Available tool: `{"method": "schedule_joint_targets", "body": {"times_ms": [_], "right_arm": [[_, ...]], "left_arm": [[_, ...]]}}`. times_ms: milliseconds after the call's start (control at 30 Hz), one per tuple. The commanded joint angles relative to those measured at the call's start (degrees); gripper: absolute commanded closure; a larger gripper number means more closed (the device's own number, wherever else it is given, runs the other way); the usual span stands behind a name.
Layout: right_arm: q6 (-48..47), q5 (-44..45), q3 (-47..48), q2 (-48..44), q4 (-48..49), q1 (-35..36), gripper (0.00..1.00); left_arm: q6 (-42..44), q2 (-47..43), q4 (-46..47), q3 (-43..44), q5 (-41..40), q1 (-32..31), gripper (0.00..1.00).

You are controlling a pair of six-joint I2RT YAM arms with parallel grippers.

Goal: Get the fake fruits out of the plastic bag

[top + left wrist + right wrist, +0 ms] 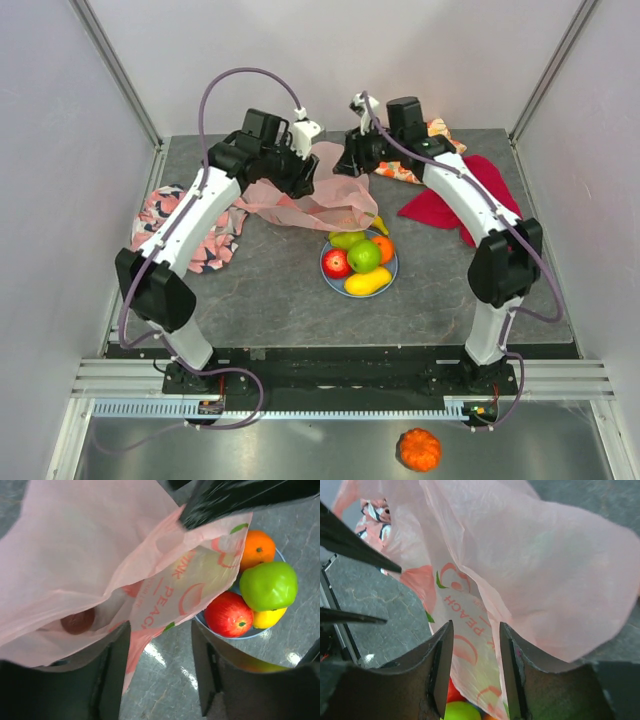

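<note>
- Grey stone-look surface [270,300] sits between pale walls, with two white and black arms bolted at its near edge.
- Closest of all, on the shiny metal shelf [250,450] below the arms, lies a little pumpkin [419,449].
- Next comes a blue plate [323,272], near the middle of the surface.
- On the plate sit a red apple [337,263], a green apple [364,256], an orange [382,248], a yellow fruit [367,282] and a green pear [347,239], all packed close and touching.
- A banana [379,225] pokes its yellow tip out just behind the plate, at the edge of the bag.
- The pink bag [320,205] lies crumpled just behind the plate, and its near edge hangs over the far side of the plate.
- A dark round fruit [77,621] shows through the thin side of the bag, so it is inside.
- The left hand [161,630] is at the bag with its fingers wide apart. The bag lies beyond the fingers, and nothing is squeezed between the two.
- The right hand [476,627] faces it from the other side, with its fingers a little apart. The printed side of the bag shows in the gap, but it does not look pinched.
- Off to the left lies a pink and black cloth [185,225], partly under the left arm.
- Off to the right lies a red cloth [445,205].
- Farthest back, behind the right arm, is an orange printed cloth [440,130].
</note>
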Motion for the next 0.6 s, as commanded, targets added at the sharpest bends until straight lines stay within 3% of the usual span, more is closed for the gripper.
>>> {"method": "schedule_joint_targets", "body": {"times_ms": [0,67,133,167,467,567], "right_arm": [[-0.6,-0.5,4.0,4.1,0.2,1.6,0.48],[-0.8,1.0,4.3,3.9,-0.5,2.3,0.32],[-6.5,3.9,3.7,3.0,-2.1,3.0,0.06],[-8.0,6.5,3.5,2.8,-4.1,3.3,0.02],[-14.3,12.8,-3.9,4.2,-7.0,3.5,0.02],[-13.3,17.6,-2.7,5.8,-6.2,3.4,0.18]], "left_arm": [[6.1,5.9,0.1,0.0,2.5,0.4,0.44],[6.9,7.6,-0.1,0.7,2.0,1.2,0.41],[7.4,9.8,-0.2,2.1,1.4,1.7,0.38],[7.6,10.4,-0.2,2.6,1.3,1.9,0.36],[1.9,11.6,1.0,0.1,4.0,4.6,0.3],[1.8,8.2,1.0,-4.4,3.0,5.0,0.3]]}}
